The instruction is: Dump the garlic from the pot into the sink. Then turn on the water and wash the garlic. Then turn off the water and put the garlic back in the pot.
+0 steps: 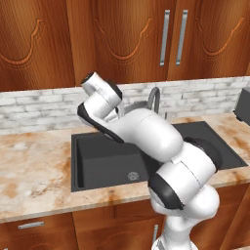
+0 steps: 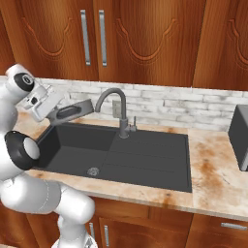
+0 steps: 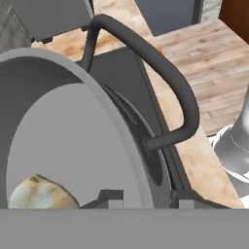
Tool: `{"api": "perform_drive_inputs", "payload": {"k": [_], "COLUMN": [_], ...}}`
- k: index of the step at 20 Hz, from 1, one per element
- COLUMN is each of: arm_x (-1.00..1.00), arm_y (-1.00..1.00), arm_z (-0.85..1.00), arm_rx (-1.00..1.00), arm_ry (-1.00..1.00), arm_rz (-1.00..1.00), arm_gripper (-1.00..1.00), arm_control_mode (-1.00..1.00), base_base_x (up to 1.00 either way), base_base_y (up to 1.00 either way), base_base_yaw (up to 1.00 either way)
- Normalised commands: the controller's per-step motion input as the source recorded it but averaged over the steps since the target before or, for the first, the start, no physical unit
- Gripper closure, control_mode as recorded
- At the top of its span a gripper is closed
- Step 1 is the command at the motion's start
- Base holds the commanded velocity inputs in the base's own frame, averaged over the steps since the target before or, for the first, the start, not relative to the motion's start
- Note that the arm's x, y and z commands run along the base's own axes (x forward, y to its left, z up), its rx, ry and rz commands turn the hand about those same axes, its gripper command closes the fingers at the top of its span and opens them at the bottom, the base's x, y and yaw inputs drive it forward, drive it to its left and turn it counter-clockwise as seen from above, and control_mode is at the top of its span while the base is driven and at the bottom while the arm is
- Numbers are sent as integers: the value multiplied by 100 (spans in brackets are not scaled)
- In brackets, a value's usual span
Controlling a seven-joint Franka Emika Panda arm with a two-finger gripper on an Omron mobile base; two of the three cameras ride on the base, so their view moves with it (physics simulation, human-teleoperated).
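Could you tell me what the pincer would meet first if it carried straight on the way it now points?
Most likely the pot: in the hand view its rim and wall sit right at the pincer tips, with the garlic inside. Beyond lies the faucet, though depth is hard to judge.

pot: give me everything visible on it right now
The pot is a round, shallow, grey metal-looking vessel with no lid. In the hand view it is seen from close up, mouth facing the camera, rim arcing across, with the garlic lying inside at the lower edge. The gripper's fingertips sit either side of its wall. In the right base view it hangs at the hand, above the sink's left end.
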Motion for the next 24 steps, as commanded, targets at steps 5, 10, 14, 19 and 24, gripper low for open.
{"api": "perform_drive_inputs", "payload": {"k": [5,10,14,19,24], "arm_x": [9,4,36,36,22], "arm_y": [50,95,33,-2,0], "arm_z": [0,0,-7,-25,-21], "arm_rx": [-32,-45,-35,-26,-25], "arm_ry": [-28,-36,-10,0,0], "arm_rz": [-11,-11,-13,-19,-24], "arm_gripper": [100,100,100,100,100], "arm_control_mode": [-100,-100,-100,-100,-100], "base_base_x": [0,0,0,0,0], "base_base_y": [0,0,0,0,0], "base_base_yaw": [0,0,0,0,0]}}
